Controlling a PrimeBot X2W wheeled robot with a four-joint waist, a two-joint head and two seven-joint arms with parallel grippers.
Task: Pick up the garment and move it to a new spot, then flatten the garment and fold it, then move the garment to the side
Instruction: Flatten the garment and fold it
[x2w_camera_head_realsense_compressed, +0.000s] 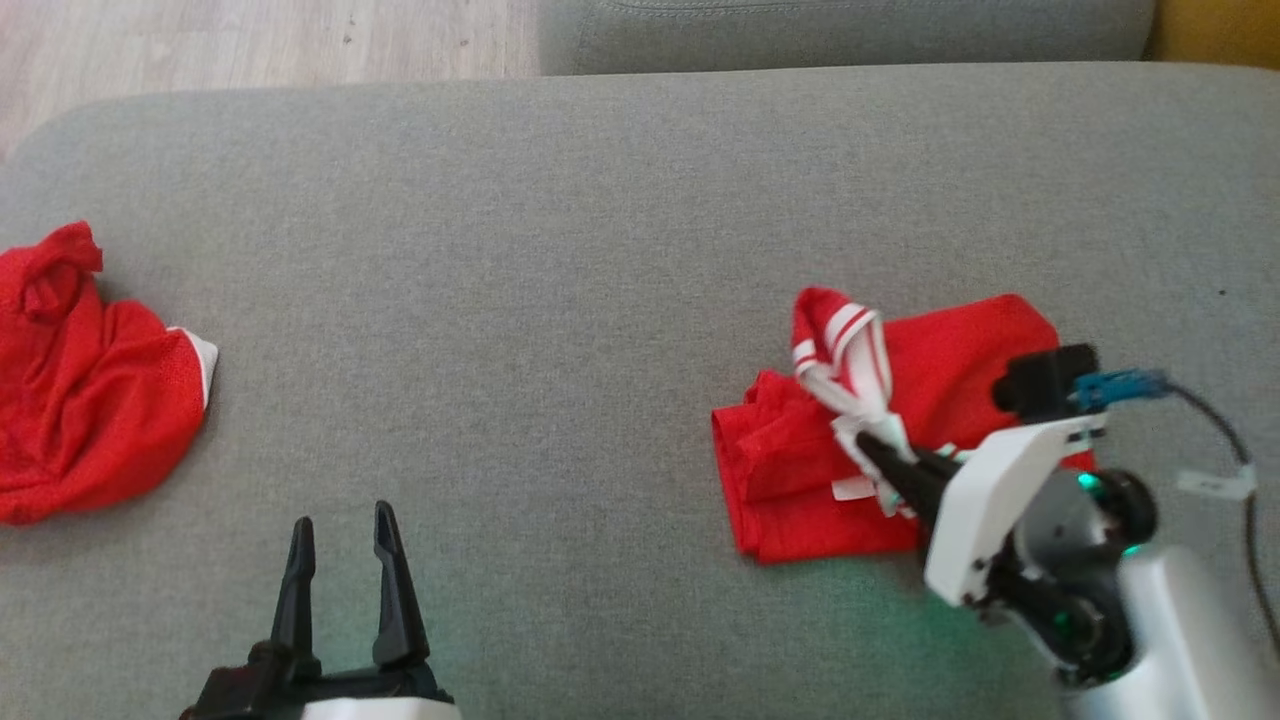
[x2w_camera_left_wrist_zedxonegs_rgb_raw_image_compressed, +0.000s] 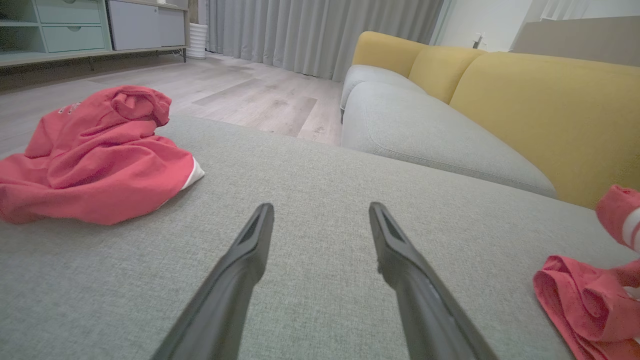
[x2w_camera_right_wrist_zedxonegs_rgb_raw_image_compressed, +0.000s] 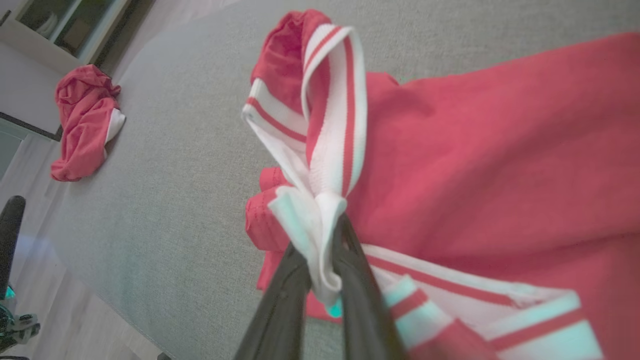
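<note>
The garment (x2w_camera_head_realsense_compressed: 940, 380) is a red top with white-and-red striped trim, lying bunched on the grey cushion at the right. My right gripper (x2w_camera_head_realsense_compressed: 868, 446) is shut on its white striped band, which it holds raised above the red cloth. The right wrist view has the band (x2w_camera_right_wrist_zedxonegs_rgb_raw_image_compressed: 330, 145) looping up from the closed fingers (x2w_camera_right_wrist_zedxonegs_rgb_raw_image_compressed: 280, 300), with the red body (x2w_camera_right_wrist_zedxonegs_rgb_raw_image_compressed: 500, 165) spread behind. My left gripper (x2w_camera_head_realsense_compressed: 342, 530) stands open at the lower left, hovering over bare cushion with nothing between its fingers (x2w_camera_left_wrist_zedxonegs_rgb_raw_image_compressed: 235, 280). The garment's edge (x2w_camera_left_wrist_zedxonegs_rgb_raw_image_compressed: 580, 295) appears at the right of the left wrist view.
A second red garment (x2w_camera_head_realsense_compressed: 80, 390) lies crumpled at the cushion's left edge, also seen as a red heap (x2w_camera_left_wrist_zedxonegs_rgb_raw_image_compressed: 95, 160) and a small red heap (x2w_camera_right_wrist_zedxonegs_rgb_raw_image_compressed: 85, 125). Another grey seat (x2w_camera_left_wrist_zedxonegs_rgb_raw_image_compressed: 430, 130) with yellow backrests (x2w_camera_left_wrist_zedxonegs_rgb_raw_image_compressed: 550, 100) stands beyond. Wooden floor (x2w_camera_head_realsense_compressed: 250, 40) lies past the far edge.
</note>
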